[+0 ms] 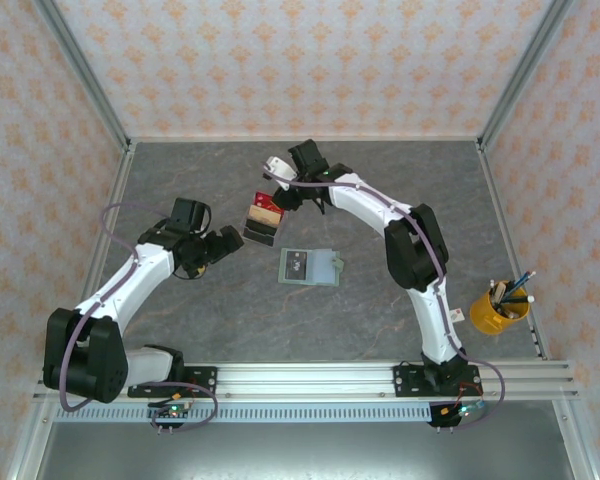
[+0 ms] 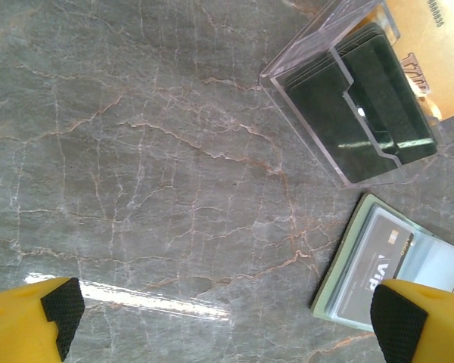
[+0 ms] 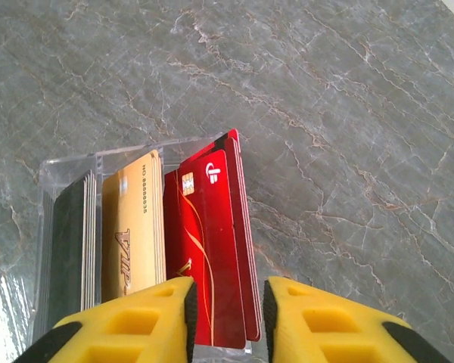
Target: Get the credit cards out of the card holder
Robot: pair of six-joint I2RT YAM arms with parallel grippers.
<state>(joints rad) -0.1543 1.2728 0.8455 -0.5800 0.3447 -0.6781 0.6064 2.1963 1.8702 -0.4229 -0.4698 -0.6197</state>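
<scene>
Card holder [image 1: 310, 268] lies open mid-table with one grey card [image 2: 384, 255] left to pull. Red cards [image 3: 212, 234], tan and dark ones sit in clear box [image 3: 68, 168]. Right gripper [image 3: 228, 296] slightly parted over the reds, left gripper [image 2: 227, 321] wide open, empty.

Gold card [image 3: 132, 227] in the clear box [image 3: 68, 168]: outlined "VIP" is running along its face. Beside it a line is starting with "NO" and then a digit row. The digits are looking like repeated 8s or 0s and aren't resolving cleanly.

Red card [image 3: 212, 242]: it's showing a white emblem resembling a "J" with a dot, with no words reading.

Grey card [image 2: 386, 255] in the card holder [image 2: 339, 276]: pale "VIP" is reading. The small print above it is staying too fine to read.
</scene>
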